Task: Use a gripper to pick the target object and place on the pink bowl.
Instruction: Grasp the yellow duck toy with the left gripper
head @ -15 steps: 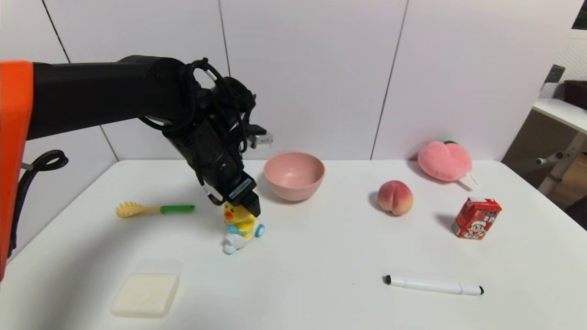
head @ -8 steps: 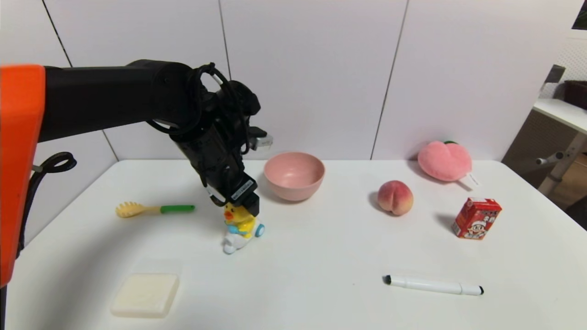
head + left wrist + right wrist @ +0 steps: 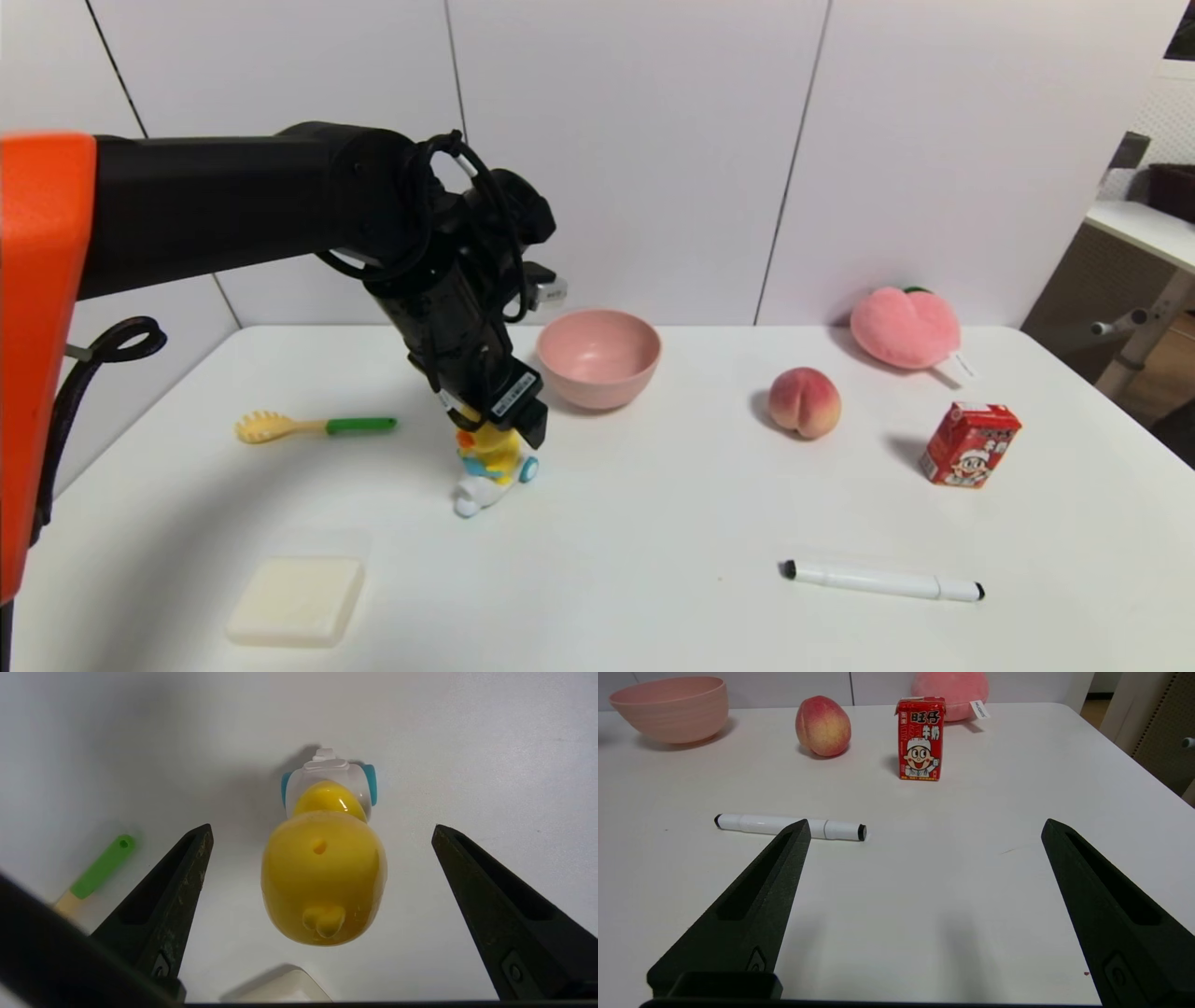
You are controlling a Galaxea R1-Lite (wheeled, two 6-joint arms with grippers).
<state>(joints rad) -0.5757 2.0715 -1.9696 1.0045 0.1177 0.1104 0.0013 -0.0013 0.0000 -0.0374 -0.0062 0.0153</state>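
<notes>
Head view: left gripper [image 3: 504, 425] sits right over the duck toy [image 3: 492, 467], which stands on the white table [image 3: 653, 523] left of centre, just near-left of the pink bowl [image 3: 598, 357]. Bowl is empty, upright, near the far edge. The arm hides the duck's head, so the finger gap can't be read here. Other stuff: pasta fork with green handle [image 3: 313, 427] to the left, pale soap-like block [image 3: 296, 600] near-left, peach [image 3: 804, 401], plush peach [image 3: 904, 327], red milk carton [image 3: 969, 444], white marker [image 3: 882, 581] on the right half.

Left wrist view: jaws wide apart, one finger each side of the duck toy [image 3: 324, 877], neither touching it. Yellow head fills the middle, white car with blue wheels beyond it. The green handle [image 3: 102, 865] shows beside one finger.

Right wrist view: right gripper [image 3: 924, 830] parked low over the near-right table, jaws apart, holding nothing. The marker [image 3: 789, 826], carton [image 3: 920, 738], peach [image 3: 823, 725] and pink bowl [image 3: 670, 708] lie ahead.

Handling guess: hollow plastic, light, stiff, glossy, so likely slippery. The head is round and could squirt out; better to close across its widest part or lower, at the neck or body. Wheels may let it roll if nudged.
</notes>
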